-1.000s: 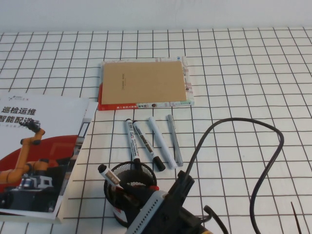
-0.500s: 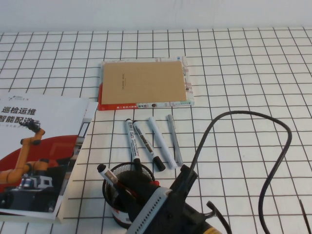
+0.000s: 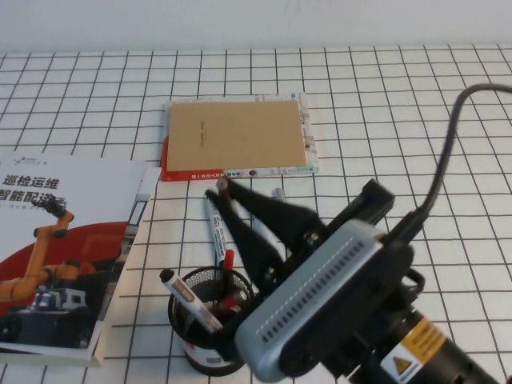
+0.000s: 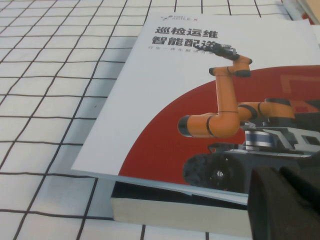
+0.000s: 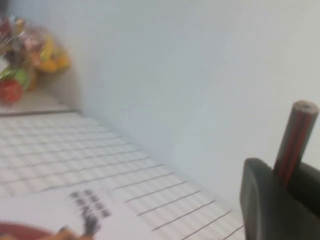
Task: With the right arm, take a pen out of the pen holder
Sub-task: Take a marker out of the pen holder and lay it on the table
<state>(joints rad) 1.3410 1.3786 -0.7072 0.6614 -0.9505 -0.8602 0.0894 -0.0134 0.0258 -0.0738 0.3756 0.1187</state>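
While the right claw [image 5: 284, 169] is pinched shut, the right wrist view shows a slim red-and-black striped pen [image 5: 298, 131] clamped between its dark fingers [image 5: 257, 200]. The pen's blunt end pokes up past them against a pale wall.

Over to the high view: the right arm fills the near right. Its claw reaches to the far left and its tips meet just short of the near edge of a brown-covered notebook [image 3: 236, 136]. The pen's reddish end peeks out at those tips, clear of the black mesh pen holder [image 3: 186, 326], which stands at the near edge of the gridded tabletop [image 3: 400, 120]. A white marker with a black cap [image 3: 186, 298] and a red pen [image 3: 228, 260] stand in that holder. Another marker [image 3: 213, 220] lies flat beyond it, partly under the claw. A robot manual [image 3: 64, 240] lies on the left.

Left wrist view now: the left claw [image 4: 285, 200] is a dark shape over the manual's near corner. Open or closed, I cannot tell.
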